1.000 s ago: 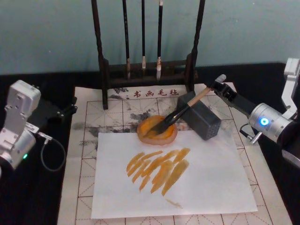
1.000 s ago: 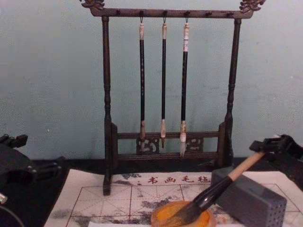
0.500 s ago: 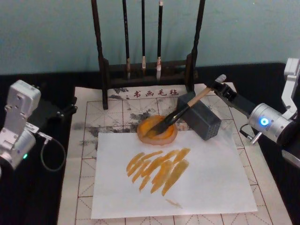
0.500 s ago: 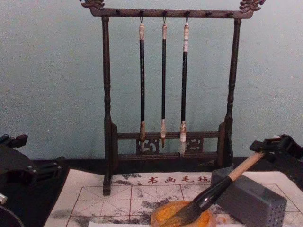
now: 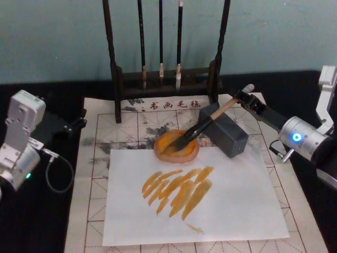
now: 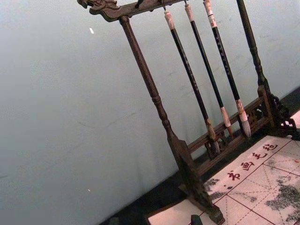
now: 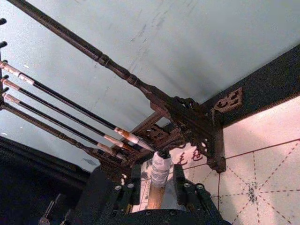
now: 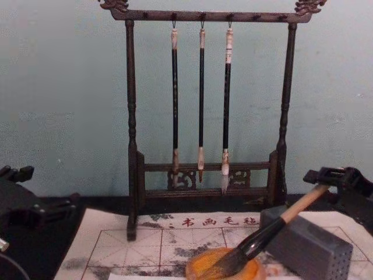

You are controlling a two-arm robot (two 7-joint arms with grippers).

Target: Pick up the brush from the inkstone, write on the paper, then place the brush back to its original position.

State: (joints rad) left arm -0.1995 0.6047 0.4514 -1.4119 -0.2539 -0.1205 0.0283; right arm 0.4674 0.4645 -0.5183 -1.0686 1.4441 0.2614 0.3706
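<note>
Here the right gripper (image 5: pixel 243 98) releases the brush (image 5: pixel 202 126), bristles half-hidden in the inkstone (image 5: pixel 176 147).

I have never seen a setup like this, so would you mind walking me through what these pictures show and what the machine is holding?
This is a two-armed robot seen through four cameras: one on its head looking down, one on its chest looking across the table, and one on each wrist.

On the table lies a gridded felt mat with a white sheet of paper on it, already marked with orange strokes. Above the sheet sits the round amber inkstone, beside a grey block. Behind stands a wooden rack with three slim brushes hanging from it.

The right gripper is letting go of the upper end of the brush, whose handle leans on the block and whose bristles rest in the inkstone. The right wrist view shows the upper end of that handle. The left gripper waits at the mat's left edge, holding nothing.
</note>
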